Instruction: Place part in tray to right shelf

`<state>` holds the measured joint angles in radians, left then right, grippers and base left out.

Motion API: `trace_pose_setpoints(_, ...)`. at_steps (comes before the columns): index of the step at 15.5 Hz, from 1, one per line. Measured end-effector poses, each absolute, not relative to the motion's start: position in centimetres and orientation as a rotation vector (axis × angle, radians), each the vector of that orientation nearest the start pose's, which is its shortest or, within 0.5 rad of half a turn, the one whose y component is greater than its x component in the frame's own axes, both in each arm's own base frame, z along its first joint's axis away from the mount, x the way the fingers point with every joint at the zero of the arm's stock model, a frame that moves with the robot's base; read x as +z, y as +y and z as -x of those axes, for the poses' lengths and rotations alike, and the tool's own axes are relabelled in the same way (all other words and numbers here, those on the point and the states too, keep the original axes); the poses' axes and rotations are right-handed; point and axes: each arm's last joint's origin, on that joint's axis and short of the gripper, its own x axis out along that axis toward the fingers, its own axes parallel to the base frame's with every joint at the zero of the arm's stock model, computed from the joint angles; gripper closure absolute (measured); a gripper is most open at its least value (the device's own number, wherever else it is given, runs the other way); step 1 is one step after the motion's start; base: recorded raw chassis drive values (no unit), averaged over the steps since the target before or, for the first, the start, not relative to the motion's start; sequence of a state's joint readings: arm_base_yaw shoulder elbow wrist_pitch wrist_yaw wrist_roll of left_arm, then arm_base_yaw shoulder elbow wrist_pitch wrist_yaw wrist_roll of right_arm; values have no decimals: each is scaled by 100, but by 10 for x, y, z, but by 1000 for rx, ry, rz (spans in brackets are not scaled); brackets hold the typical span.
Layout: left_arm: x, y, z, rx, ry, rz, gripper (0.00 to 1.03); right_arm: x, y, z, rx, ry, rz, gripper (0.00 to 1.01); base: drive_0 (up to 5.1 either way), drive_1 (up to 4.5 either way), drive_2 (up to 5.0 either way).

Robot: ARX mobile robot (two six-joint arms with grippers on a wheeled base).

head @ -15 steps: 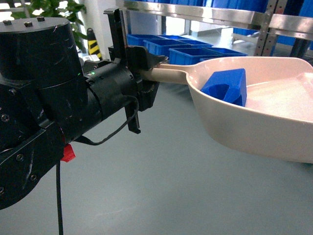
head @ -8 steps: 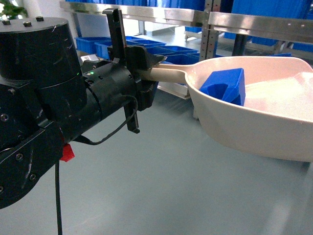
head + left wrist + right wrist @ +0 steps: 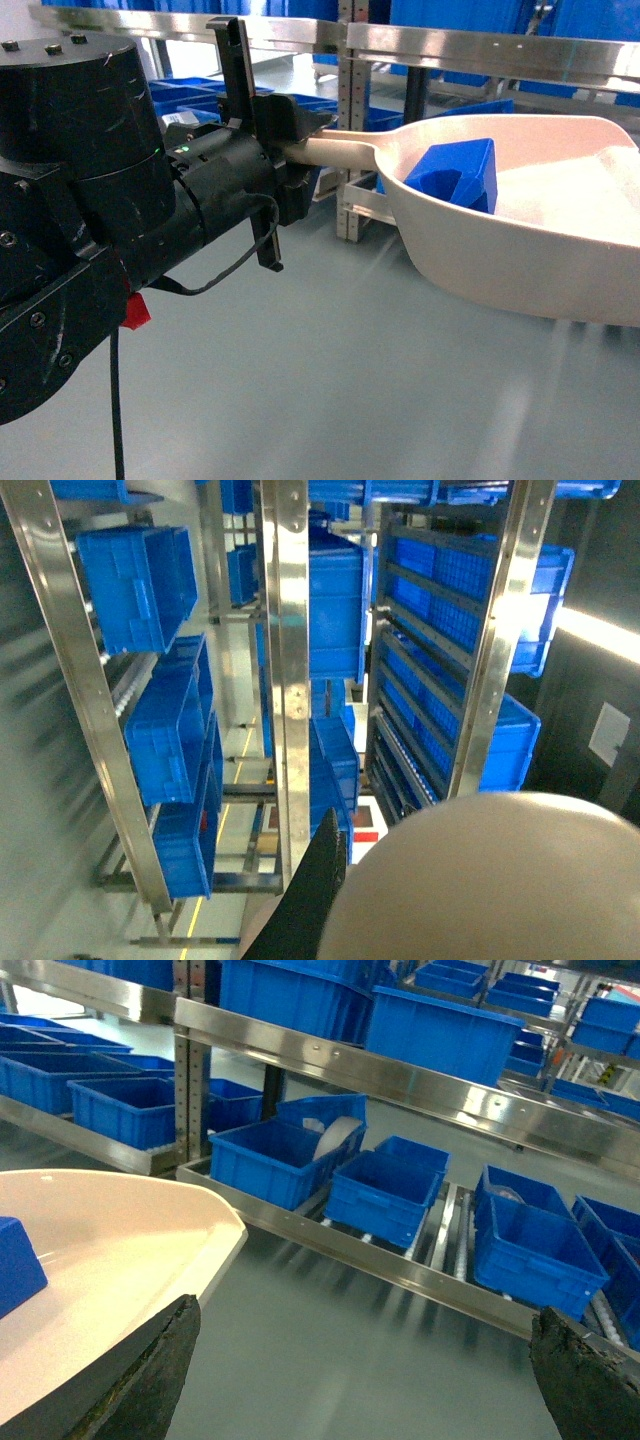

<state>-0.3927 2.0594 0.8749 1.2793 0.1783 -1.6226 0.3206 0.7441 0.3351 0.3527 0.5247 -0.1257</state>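
One arm matters — the left gripper (image 3: pixel 300 150) is clenched on the handle of the tray (image 3: pixel 520 270), its long axis pointing right; the part (image 3: pixel 460 175) rides inside, steel shelf (image 3: pixel 480 45) beyond

Blue on beige, steel behind.
I see a bright-blue boxy plastic part (image 3: pixel 458 173) inside a pale beige-pink plastic scoop tray (image 3: pixel 560 270); the black left gripper (image 3: pixel 290 150) has a red tag below its arm, the ribbed plastic crates (image 3: pixel 385 1192) are blue, the shiny steel shelf rail (image 3: pixel 400 1260) silver, the floor grey-green.
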Motion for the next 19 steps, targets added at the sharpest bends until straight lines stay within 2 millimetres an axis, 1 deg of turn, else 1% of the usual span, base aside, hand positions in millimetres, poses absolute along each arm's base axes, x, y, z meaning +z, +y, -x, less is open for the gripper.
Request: trace_pose_setpoints(19,141,-154,-356,-520,393,1583,90,235,39,-163,-201,64,148,3,-157,-157,-157)
